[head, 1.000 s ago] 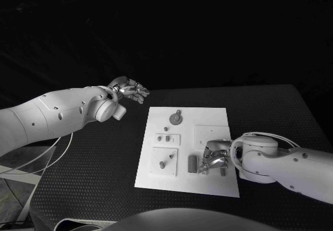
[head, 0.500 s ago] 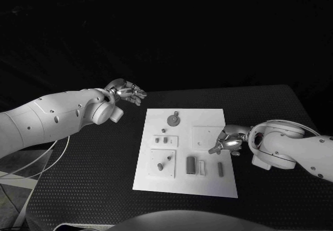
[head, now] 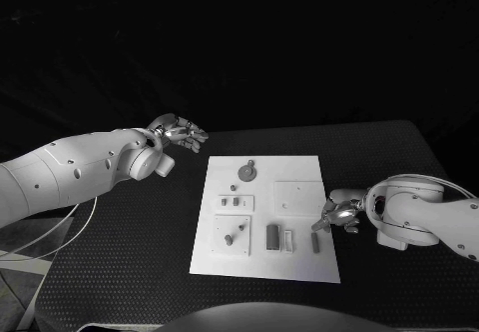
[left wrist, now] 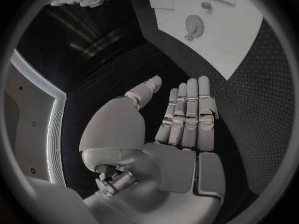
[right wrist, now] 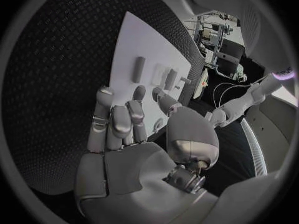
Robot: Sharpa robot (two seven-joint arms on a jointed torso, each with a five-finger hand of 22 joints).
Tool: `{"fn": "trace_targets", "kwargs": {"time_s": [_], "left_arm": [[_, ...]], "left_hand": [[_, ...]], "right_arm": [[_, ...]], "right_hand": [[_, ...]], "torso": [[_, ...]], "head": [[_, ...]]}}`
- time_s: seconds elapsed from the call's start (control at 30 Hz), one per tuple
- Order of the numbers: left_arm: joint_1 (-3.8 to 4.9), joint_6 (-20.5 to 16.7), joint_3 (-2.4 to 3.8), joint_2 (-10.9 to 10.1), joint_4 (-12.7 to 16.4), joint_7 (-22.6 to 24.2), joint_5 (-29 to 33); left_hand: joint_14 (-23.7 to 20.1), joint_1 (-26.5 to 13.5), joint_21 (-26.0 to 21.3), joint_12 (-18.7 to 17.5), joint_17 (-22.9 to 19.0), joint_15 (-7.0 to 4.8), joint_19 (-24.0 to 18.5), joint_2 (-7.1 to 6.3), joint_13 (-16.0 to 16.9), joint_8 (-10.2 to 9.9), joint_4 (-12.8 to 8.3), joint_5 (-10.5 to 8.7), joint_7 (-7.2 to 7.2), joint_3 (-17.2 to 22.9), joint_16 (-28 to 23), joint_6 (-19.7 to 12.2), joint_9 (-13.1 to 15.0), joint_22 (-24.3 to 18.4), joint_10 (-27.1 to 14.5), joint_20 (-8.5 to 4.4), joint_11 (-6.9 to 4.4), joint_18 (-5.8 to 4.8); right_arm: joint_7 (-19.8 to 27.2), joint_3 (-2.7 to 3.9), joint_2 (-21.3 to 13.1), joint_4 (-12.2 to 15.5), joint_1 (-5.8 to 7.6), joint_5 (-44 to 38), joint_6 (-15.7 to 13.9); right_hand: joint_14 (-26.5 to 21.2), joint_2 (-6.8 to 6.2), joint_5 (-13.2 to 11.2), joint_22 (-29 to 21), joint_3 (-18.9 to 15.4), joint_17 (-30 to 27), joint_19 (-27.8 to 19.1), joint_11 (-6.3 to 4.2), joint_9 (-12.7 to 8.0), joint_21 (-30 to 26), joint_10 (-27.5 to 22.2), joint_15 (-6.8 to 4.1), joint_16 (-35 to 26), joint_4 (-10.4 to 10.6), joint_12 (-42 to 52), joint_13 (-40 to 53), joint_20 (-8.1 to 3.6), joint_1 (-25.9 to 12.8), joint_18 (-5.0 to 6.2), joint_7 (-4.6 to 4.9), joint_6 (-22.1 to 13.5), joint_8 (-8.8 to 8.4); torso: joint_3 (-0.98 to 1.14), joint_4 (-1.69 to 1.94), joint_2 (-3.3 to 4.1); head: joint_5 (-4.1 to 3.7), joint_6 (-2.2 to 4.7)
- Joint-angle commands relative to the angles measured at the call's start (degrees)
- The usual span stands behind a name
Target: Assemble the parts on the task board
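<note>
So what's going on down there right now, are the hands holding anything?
Left hand open, off the task board, holding nothing. Right hand empty at the board's right edge. Grey parts lie on the board. Nothing in the way.

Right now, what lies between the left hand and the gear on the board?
In the head view, only bare black table and blank white board separate the left hand from the gear.

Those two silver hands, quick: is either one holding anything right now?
Left hand: open, fingers straight, holding nothing.
Right hand: open, holding nothing, at the white board's right edge.
</note>
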Motion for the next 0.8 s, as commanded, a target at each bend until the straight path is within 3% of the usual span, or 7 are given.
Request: {"fn": "trace_targets", "kwargs": {"time_s": [0.03, 0.07, 0.17, 0.23, 0.3, 0.5, 0.8], "left_arm": [[0.03, 0.82, 0.01, 0.09, 0.08, 0.27, 0.27], [0.03, 0.86, 0.01, 0.09, 0.08, 0.25, 0.27], [0.03, 0.80, 0.00, 0.09, 0.09, 0.27, 0.26], [0.03, 0.72, -0.01, 0.06, 0.08, 0.25, 0.26], [0.03, 0.77, -0.02, 0.05, 0.09, 0.22, 0.26], [0.03, 0.75, -0.08, -0.08, 0.19, 0.18, 0.26], [0.03, 0.77, -0.14, -0.26, 0.30, 0.19, 0.26]], "left_hand": [[0.51, -0.49, -0.36, 0.02, 0.11, 0.05, -0.12, 0.12, -0.06, -0.16, 0.40, -0.24, -0.09, -0.11, -0.31, -0.31, 0.07, -0.03, -0.24, 0.30, 0.22, 1.04], [0.51, -0.49, -0.36, 0.02, 0.12, 0.05, -0.12, 0.13, -0.06, -0.16, 0.41, -0.24, -0.09, -0.11, -0.32, -0.31, 0.08, -0.03, -0.24, 0.30, 0.22, 1.04], [0.51, -0.50, -0.36, 0.02, 0.13, 0.05, -0.11, 0.14, -0.06, -0.15, 0.43, -0.24, -0.09, -0.11, -0.33, -0.30, 0.08, -0.03, -0.23, 0.30, 0.22, 1.04], [0.52, -0.50, -0.36, 0.02, 0.14, 0.05, -0.11, 0.15, -0.06, -0.15, 0.43, -0.24, -0.09, -0.11, -0.33, -0.30, 0.08, -0.03, -0.23, 0.30, 0.21, 1.04], [0.52, -0.50, -0.36, 0.03, 0.14, 0.05, -0.11, 0.15, -0.06, -0.15, 0.44, -0.24, -0.09, -0.12, -0.34, -0.29, 0.08, -0.03, -0.23, 0.30, 0.21, 1.04], [0.52, -0.52, -0.36, 0.03, 0.16, 0.06, -0.11, 0.15, -0.06, -0.14, 0.46, -0.24, -0.10, -0.13, -0.35, -0.29, 0.08, -0.02, -0.23, 0.30, 0.21, 1.03], [0.53, -0.54, -0.36, 0.03, 0.20, 0.06, -0.12, 0.15, -0.07, -0.14, 0.50, -0.24, -0.10, -0.14, -0.38, -0.28, 0.08, -0.02, -0.23, 0.30, 0.21, 1.03]], "right_arm": [[-1.92, -0.03, -0.29, 0.99, -0.06, -3.78, 2.17], [-1.90, -0.06, -0.36, 1.15, -0.07, -3.90, 2.13], [-1.92, -0.10, -0.32, 1.51, -0.16, -3.92, 1.24], [-1.97, -0.11, -0.23, 1.67, -0.55, -4.17, 0.91], [-2.23, -0.13, 0.02, 1.51, -0.89, -4.45, 0.55], [-3.87, -0.23, 0.28, 1.07, -2.46, -5.69, 1.96], [-4.18, -0.35, 1.20, 0.80, -3.52, -8.74, 2.16]], "right_hand": [[0.05, 0.04, 0.08, 1.12, 0.39, -0.05, -0.28, 0.46, -0.71, 0.01, -0.06, 0.29, -0.25, -0.07, -0.20, -0.08, 0.06, -0.70, -0.14, 0.70, -0.12, -0.91], [-0.03, 0.81, -0.05, 1.06, 0.32, -0.21, -0.30, 0.94, -1.87, -0.05, -1.05, 0.42, -0.34, 0.76, -1.13, -1.42, 0.15, -1.71, -0.14, 1.08, -2.15, -2.79], [-0.03, 1.17, 0.10, 1.08, 0.55, -0.27, -0.39, 1.43, -3.49, -0.06, -1.35, 0.99, -0.38, 0.74, -1.58, -2.01, 0.09, -1.77, -0.14, 1.57, -2.90, -4.60], [0.11, 1.45, 0.38, 1.11, 0.86, -0.29, -0.49, 2.67, -8.25, 0.05, -0.70, 2.33, -0.36, 0.54, -1.53, -1.84, 0.09, -2.12, -0.14, 3.04, -2.92, -8.82], [0.20, 1.58, 0.15, 1.07, 0.98, -0.33, -0.54, 3.32, -12.11, 0.12, -0.39, 2.89, -0.40, 0.42, -1.52, -1.66, 0.25, -2.62, -0.14, 3.55, -1.47, -11.44], [0.13, 1.78, 0.14, 0.97, 0.90, -0.40, -0.69, 3.38, -14.38, -0.04, -0.97, 3.00, -0.58, 1.54, -2.11, -1.90, 0.39, -4.10, -0.14, 3.66, -0.97, -12.98], [0.13, 0.58, 0.14, 0.98, 0.75, -0.39, -0.76, 3.36, -15.60, -0.10, -1.05, 2.99, -0.63, 2.72, -2.40, -1.93, 0.39, -5.65, -0.14, 3.63, -0.26, -13.57]], "torso": [[0.00, -0.04, -0.02], [-0.03, -0.01, -0.01], [-0.04, 0.02, -0.02], [-0.11, 0.08, -0.02], [-0.13, 0.09, -0.01], [-0.21, 0.13, 0.04], [-0.16, 0.08, 0.02]], "head": [[0.01, -0.09], [0.00, -0.09], [-0.01, -0.13], [-0.14, -0.17], [-0.17, -0.15], [-0.35, -0.21], [-0.47, -0.29]]}}
